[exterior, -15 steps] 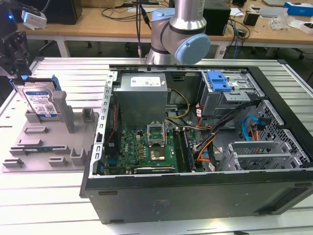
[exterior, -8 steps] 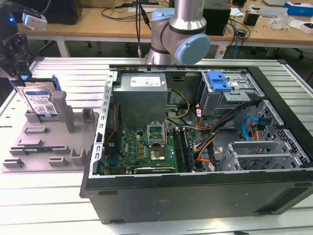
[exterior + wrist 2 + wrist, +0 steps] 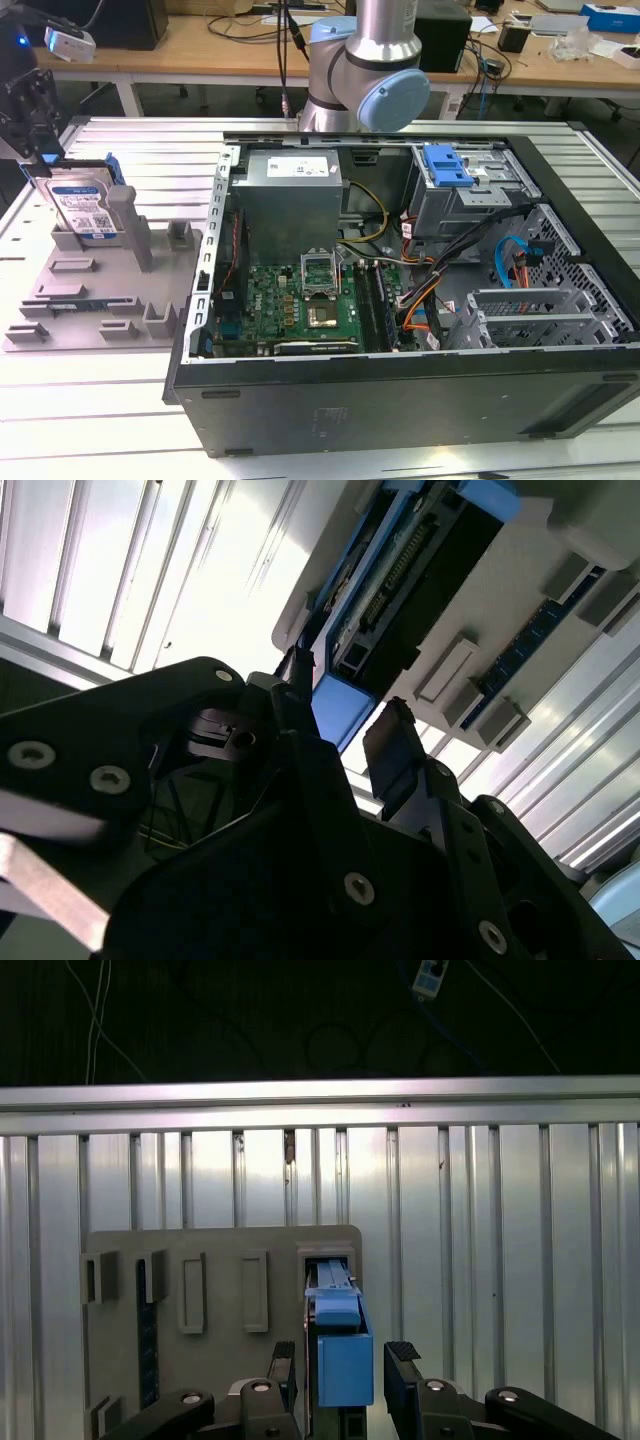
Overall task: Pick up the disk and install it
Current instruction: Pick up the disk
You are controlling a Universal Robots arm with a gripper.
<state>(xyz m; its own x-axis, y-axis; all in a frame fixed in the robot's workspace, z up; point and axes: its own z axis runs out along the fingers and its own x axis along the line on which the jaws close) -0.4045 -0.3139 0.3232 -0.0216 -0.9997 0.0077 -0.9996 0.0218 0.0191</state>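
Your end effector point(image 3: 344, 1352) stands open, with nothing clamped. Its two fingers point(image 3: 403, 1360) straddle the upper end of the disk point(image 3: 86, 205). In the first wrist view one finger sits just beside the blue carrier frame, and the other is apart from it with a clear gap.

The disk is directly beneath the end effector. It stands on edge in a slot of the grey holder point(image 3: 100, 295), which lies on the ribbed metal desk point(image 3: 90, 400), and its labelled face leans back a little. The open computer case point(image 3: 400, 385) is well apart from the end effector, off to one side.

Expect the disk to be stiff and fairly heavy for its size. It will not bend, but it is likely to be sensitive to knocks. The bare metal faces look smooth and would probably slip under a light pinch, while the plastic frame should give more grip, though it may flex.

Take hold across the thin dimension at the upper end, centred on the width. If you grip off to one corner, the weight below could swing it in your grasp. Squeeze firmly rather than hard, and lift along the slot so the lower edge does not bind in the holder.
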